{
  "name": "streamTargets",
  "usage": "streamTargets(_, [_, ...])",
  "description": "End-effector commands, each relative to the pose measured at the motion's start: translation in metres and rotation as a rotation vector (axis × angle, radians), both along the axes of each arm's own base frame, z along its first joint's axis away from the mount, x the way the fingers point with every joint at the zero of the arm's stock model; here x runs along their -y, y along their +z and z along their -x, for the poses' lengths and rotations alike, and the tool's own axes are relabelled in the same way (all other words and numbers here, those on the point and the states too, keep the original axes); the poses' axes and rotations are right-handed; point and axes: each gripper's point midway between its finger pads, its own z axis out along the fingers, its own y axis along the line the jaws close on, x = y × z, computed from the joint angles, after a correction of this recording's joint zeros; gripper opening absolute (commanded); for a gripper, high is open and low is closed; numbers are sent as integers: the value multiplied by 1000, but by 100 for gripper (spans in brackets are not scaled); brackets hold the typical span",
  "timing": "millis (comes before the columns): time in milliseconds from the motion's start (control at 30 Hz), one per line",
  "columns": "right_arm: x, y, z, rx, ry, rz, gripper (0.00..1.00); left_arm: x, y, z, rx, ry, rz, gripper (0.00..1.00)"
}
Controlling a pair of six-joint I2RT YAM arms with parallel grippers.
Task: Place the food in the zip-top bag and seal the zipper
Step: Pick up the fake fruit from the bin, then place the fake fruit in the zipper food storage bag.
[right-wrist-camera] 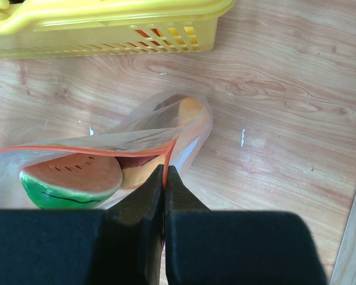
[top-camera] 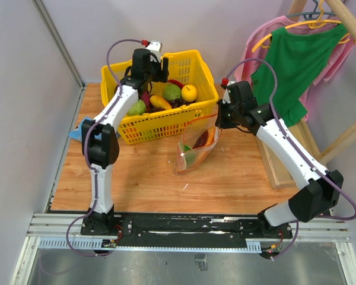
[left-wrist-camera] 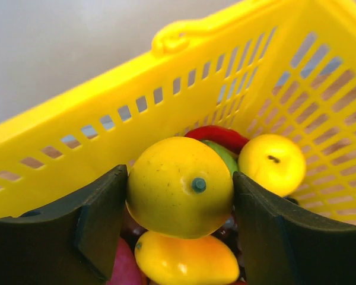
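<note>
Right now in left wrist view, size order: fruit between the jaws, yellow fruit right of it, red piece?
1. middle fruit, though nearest the camera
2. right yellow fruit
3. red piece, mostly hidden

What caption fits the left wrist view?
Left gripper grips a yellow fruit inside the yellow basket.

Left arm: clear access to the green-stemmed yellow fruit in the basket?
Likely yes: the left gripper has jaws either side of the yellow fruit, seemingly touching; nothing covers it.

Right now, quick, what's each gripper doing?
Left gripper: closed on the yellow round fruit in the basket.
Right gripper: shut, pinching the zip-top bag at its rim.
</note>
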Motion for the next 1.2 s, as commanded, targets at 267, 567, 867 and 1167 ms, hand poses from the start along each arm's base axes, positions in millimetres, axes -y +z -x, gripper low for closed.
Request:
streamTargets(267, [7,12,5,25,-18,-28,2,29,109,97,56,-189,115,7])
streamTargets(567, [7,12,6,23,-20,-32,2,61,155,179,106,-346,143,7])
streamTargets(867, [6,12,7,17,-20,-41,2,118,185,284,234,-614,169,7])
streamTargets(1167, [5,12,7,11,-20,-47,2,149,153,318,214,-706,102,7])
